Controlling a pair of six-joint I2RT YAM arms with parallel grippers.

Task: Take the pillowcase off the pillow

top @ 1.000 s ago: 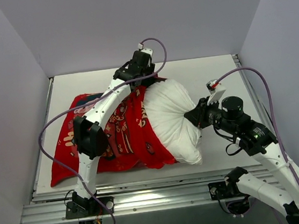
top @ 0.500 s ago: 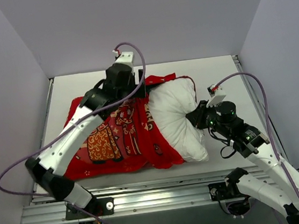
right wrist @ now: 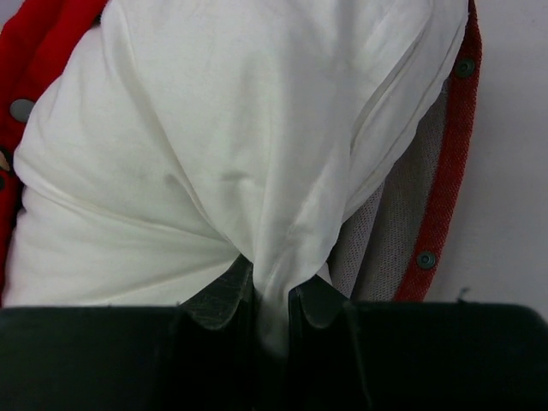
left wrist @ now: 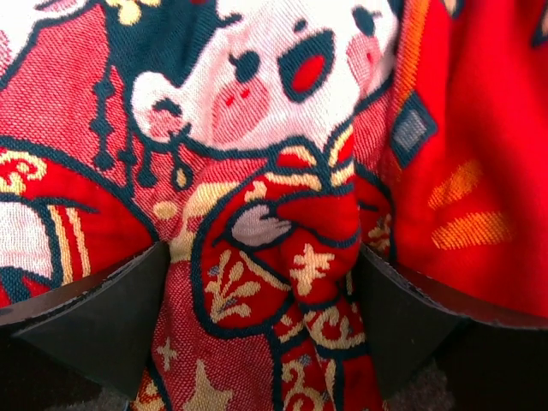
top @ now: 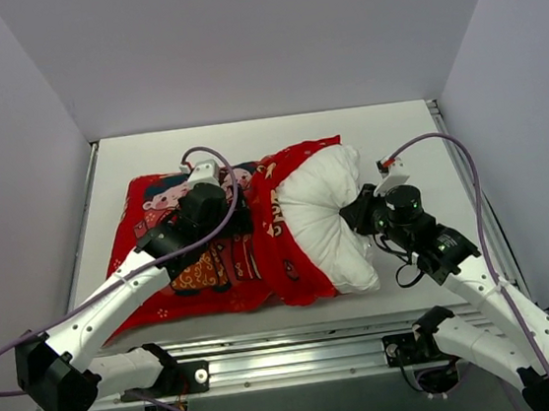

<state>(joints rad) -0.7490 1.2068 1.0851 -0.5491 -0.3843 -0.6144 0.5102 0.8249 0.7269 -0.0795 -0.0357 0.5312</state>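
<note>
L gripper [left wrist: 265, 321] is spread wide. Both black fingers [left wrist: 94, 321] press down on the bright red fabric pillowcase [left wrist: 282, 214], printed w/ cartoon children and gold ornaments. A raised fold of the cloth stands btwn the fingers but isn't clamped. From the top cam, this gripper sits over the middle of the pillowcase, toward its far edge.

R gripper [right wrist: 272, 308] is squeezed tight on a pinch of the plump white rectangular pillow [right wrist: 214, 128], at the pillow's right side.

The pillow is approx half inside the pillowcase: left part covered, right part bulging out of the open mouth. R wrist cam shows the mouth edge, a red hem w/ dark round snaps [right wrist: 426, 259] and pale mesh lining [right wrist: 394, 214] beside the pillow.

Both lie on the white tabletop [top: 395, 132], red cloth to the left and bare pillow to the right.
</note>
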